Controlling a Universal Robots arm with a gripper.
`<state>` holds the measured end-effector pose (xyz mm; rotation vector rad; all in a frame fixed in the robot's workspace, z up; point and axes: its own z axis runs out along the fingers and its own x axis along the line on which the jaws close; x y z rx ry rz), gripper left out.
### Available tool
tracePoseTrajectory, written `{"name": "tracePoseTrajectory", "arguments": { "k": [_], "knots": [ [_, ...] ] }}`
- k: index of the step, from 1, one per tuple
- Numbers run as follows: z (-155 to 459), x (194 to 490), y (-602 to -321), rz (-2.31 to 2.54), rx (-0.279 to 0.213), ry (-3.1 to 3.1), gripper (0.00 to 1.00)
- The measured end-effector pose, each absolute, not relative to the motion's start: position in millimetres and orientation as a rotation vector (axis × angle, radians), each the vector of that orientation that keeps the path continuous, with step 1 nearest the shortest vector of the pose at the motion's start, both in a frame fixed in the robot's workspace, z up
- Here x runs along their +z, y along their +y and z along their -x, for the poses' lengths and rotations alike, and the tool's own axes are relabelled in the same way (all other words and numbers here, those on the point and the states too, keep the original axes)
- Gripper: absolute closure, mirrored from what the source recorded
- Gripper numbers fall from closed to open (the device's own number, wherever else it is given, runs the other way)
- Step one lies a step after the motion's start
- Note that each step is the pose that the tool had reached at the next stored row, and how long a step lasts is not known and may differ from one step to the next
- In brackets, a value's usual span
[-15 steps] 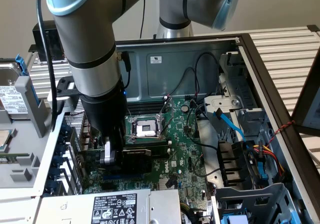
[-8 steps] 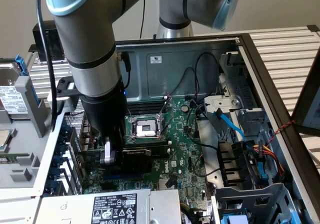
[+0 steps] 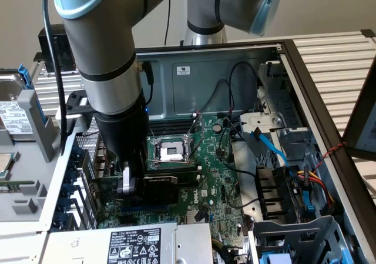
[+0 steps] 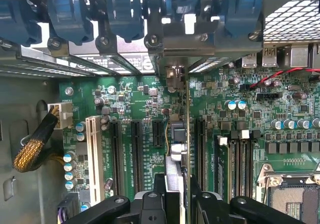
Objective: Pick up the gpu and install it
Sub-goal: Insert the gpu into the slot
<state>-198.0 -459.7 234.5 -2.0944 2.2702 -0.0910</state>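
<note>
Printed on the white label (image 3: 132, 244) atop the power supply (image 3: 194, 243), in a corner of the case: a bold word at the label's upper left corner, seemingly DELL, then rows of fine print and certification marks, too small to read; stuck near the upper edge of the case's back wall (image 3: 164, 84), a small white sticker (image 3: 184, 70) with dark print, illegible; on the hard drive (image 3: 9, 93) outside the case, a white label (image 3: 13, 118), lines unreadable; across the motherboard (image 4: 210, 92), white silkscreen codes beside the slots, not legible.
</note>
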Motion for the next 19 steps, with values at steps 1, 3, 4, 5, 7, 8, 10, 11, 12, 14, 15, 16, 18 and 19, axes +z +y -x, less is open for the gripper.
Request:
{"name": "tracePoseTrajectory", "arguments": {
  "k": [1,3,4,5,7,8,10,11,12,14,15,16,18,19],
  "knots": [
    [198.1,234.5,-459.7,2.094,-0.091,2.270,0.72],
    [198.2,234.4,-459.7,2.094,-0.092,2.270,0.72],
    [198.2,234.4,-459.7,2.094,-0.092,2.270,0.72],
    [198.2,234.3,-459.7,2.094,-0.093,2.269,0.72],
    [198.2,234.2,-459.7,2.094,-0.093,2.269,0.72],
    [198.2,234.2,-459.7,2.093,-0.093,2.269,0.72],
    [198.2,234.1,-459.7,2.093,-0.094,2.269,0.72],
    [198.2,234.1,-459.7,2.093,-0.094,2.269,0.72],
    [198.2,234.1,-459.7,2.093,-0.094,2.269,0.72],
    [198.5,234.0,-459.4,2.092,-0.096,2.268,0.72],
    [198.5,234.0,-459.4,2.092,-0.096,2.268,0.72],
    [198.5,234.0,-459.4,2.091,-0.097,2.267,0.72],
    [198.8,234.0,-459.3,2.091,-0.098,2.266,0.72],
    [198.7,234.0,-459.4,2.091,-0.099,2.266,0.72]
  ]
}}
